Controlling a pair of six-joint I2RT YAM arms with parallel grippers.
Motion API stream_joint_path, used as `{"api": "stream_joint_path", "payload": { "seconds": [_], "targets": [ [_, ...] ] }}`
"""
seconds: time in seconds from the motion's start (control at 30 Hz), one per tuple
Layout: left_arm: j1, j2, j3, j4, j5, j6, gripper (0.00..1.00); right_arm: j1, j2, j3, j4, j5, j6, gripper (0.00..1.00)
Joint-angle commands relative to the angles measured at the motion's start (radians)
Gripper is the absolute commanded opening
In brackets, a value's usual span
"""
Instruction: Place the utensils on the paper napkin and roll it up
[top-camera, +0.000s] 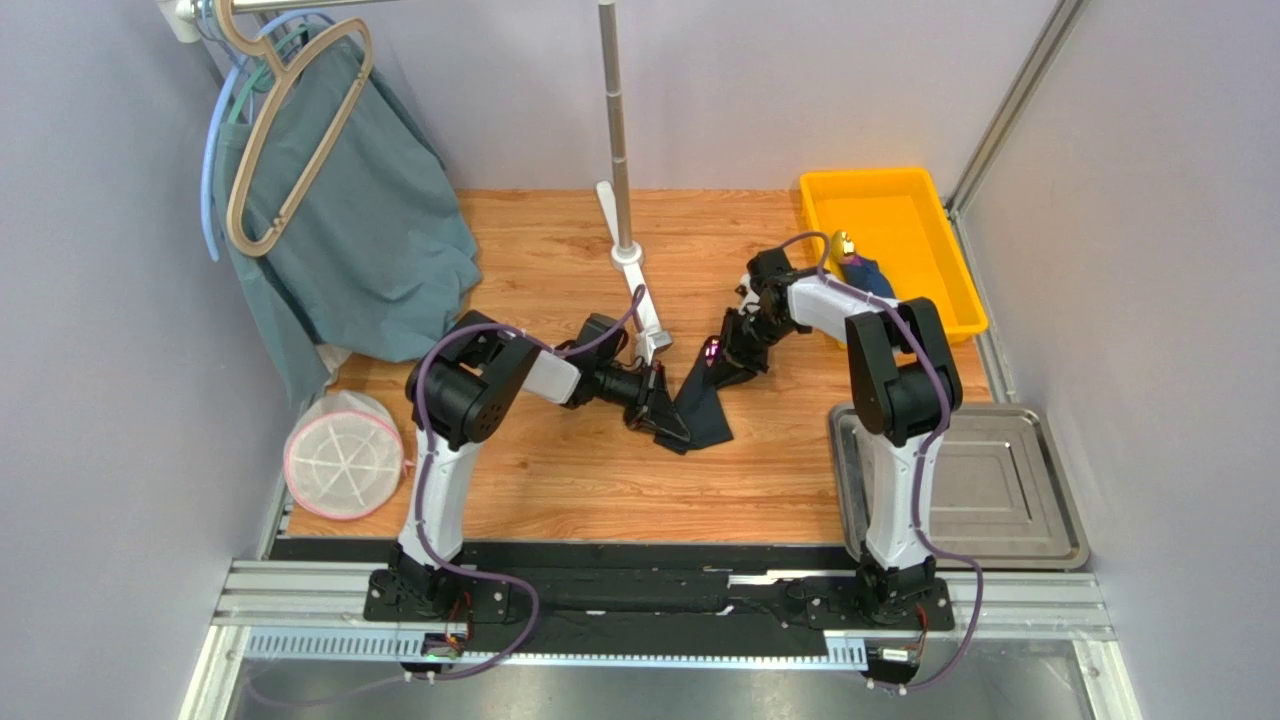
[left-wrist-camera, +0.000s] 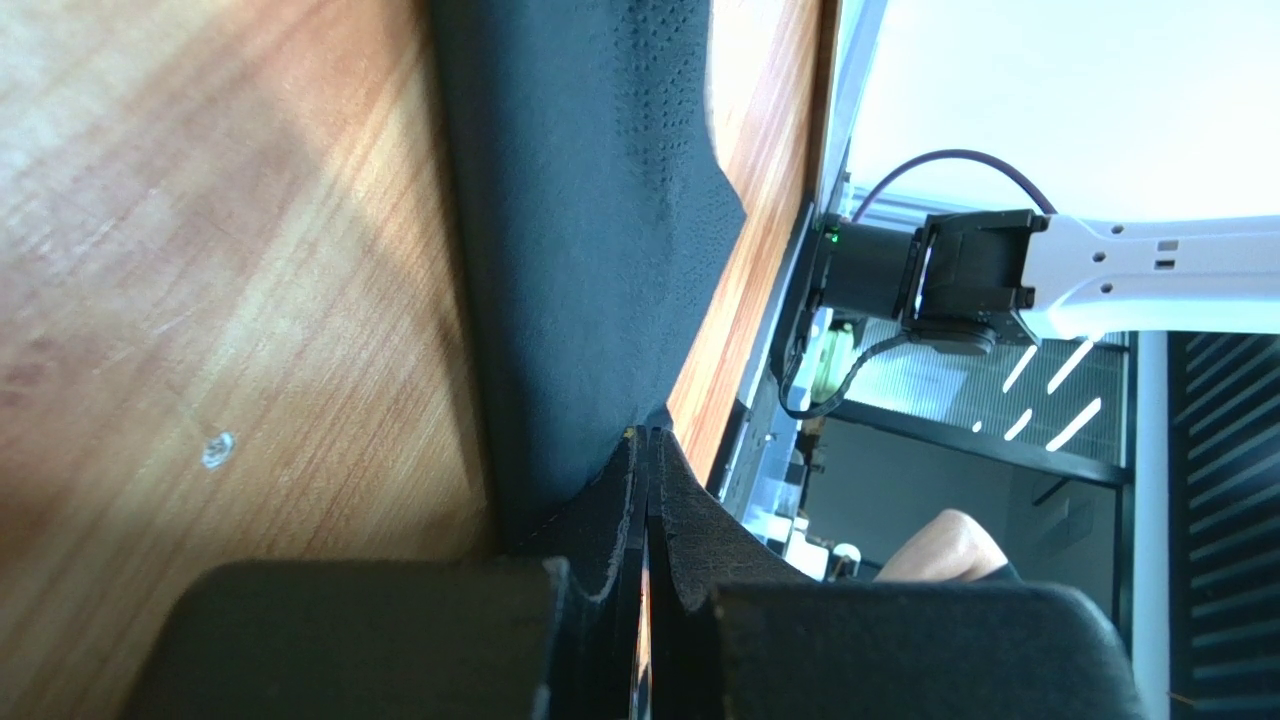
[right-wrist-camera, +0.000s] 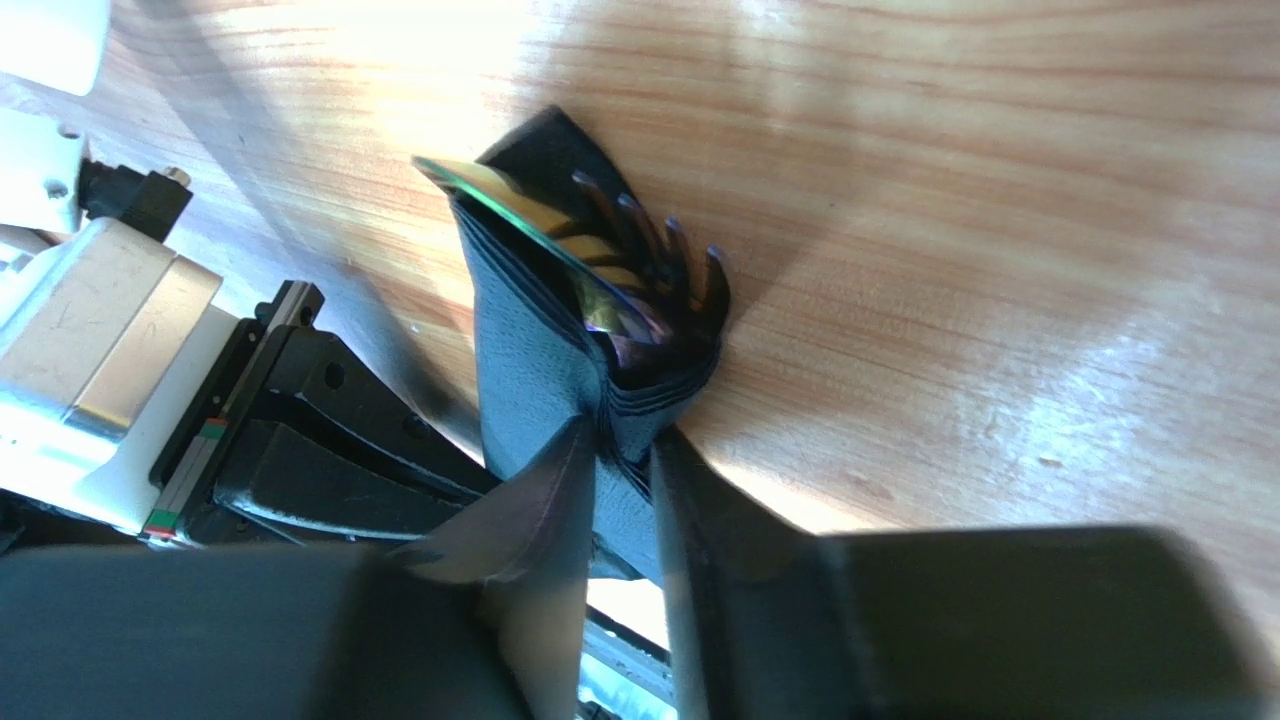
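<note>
The rolling step looks to be in hand, with the loading apparently done: the paper napkin (top-camera: 703, 408) sits near the middle of the wooden table (top-camera: 556, 488), bunched into a long dark fold rather than lying flat, and the right wrist view shows the utensils (right-wrist-camera: 594, 270) already inside it, a shiny iridescent blade and dark fork tines (right-wrist-camera: 664, 243) poking out of the open end. The right gripper (right-wrist-camera: 624, 450) has its fingers pinched on the folded layers just below that end, and the left gripper (left-wrist-camera: 649, 458) has its fingers pressed together on the napkin's other end, so the sheet is strung between the two (part of it appears lifted off the wood, though how much I cannot tell). To my eye the roll is loose and only partly formed. The next move probably calls for one side to hold the bundle while the other turns the free sheet around the utensils, tightly enough that the tines do not slide out of the open end. Room is fair: bare wood runs toward the near edge and the left edge, where only a round mesh basket (top-camera: 346, 453) sits at the near left corner. The base of the pole stand (top-camera: 631, 278) lies just beyond the left gripper toward the far edge, so that side is tighter. The steel tray (top-camera: 1037, 503) at the near right corner and the yellow bin (top-camera: 819, 203) at the far right corner are well apart from the napkin.
</note>
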Motion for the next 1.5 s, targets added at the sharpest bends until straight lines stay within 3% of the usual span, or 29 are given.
{"api": "stream_joint_path", "payload": {
  "seconds": [0.0,0.1,0.23,0.33,0.47,0.57,0.63,0.67,0.7,0.73,0.8,0.83,1.13,1.3,1.47],
  "targets": [
    [0.0,0.045,0.0,-0.065,-0.123,0.055,0.0,0.014,0.065,0.0,-0.004,0.09,-0.017,0.13],
    [0.0,0.038,0.003,-0.065,-0.124,0.05,0.0,0.005,0.063,0.008,-0.005,0.076,-0.025,0.0],
    [-0.001,0.007,0.014,-0.043,-0.12,0.044,0.0,-0.012,0.057,0.012,0.015,0.005,-0.031,0.0],
    [-0.001,-0.059,0.032,-0.072,-0.118,0.084,0.1,-0.017,0.03,0.009,0.05,-0.039,-0.052,0.0],
    [-0.001,-0.186,0.049,-0.193,-0.13,0.158,0.33,-0.017,-0.013,0.005,0.076,-0.072,-0.083,0.0],
    [0.001,-0.293,0.071,-0.313,-0.146,0.236,0.45,-0.018,-0.036,0.003,0.088,-0.075,-0.104,0.0],
    [0.007,-0.367,0.08,-0.386,-0.163,0.3,0.47,-0.018,-0.05,-0.003,0.101,-0.081,-0.114,0.0],
    [0.012,-0.39,0.085,-0.442,-0.169,0.317,0.57,-0.021,-0.055,-0.008,0.107,-0.087,-0.112,0.0],
    [0.018,-0.431,0.086,-0.468,-0.181,0.346,0.58,-0.02,-0.062,-0.018,0.116,-0.088,-0.112,0.0],
    [0.032,-0.453,0.086,-0.492,-0.189,0.363,0.7,-0.018,-0.075,-0.023,0.131,-0.094,-0.112,0.0],
    [0.05,-0.52,0.088,-0.566,-0.221,0.412,0.72,-0.02,-0.085,-0.032,0.145,-0.111,-0.112,0.0],
    [0.07,-0.545,0.086,-0.585,-0.235,0.431,0.86,-0.02,-0.099,-0.035,0.154,-0.122,-0.114,0.0],
    [0.128,-0.709,0.106,-0.74,-0.356,0.544,0.95,-0.02,-0.128,-0.046,0.182,-0.176,-0.126,0.0],
    [0.157,-0.81,0.027,-0.637,-0.364,0.518,0.99,-0.02,-0.165,-0.049,0.191,-0.202,-0.135,0.0],
    [0.164,-1.051,-0.223,-0.251,-0.393,0.475,0.99,-0.018,-0.196,-0.048,0.196,-0.257,-0.158,0.0]
  ]
}}
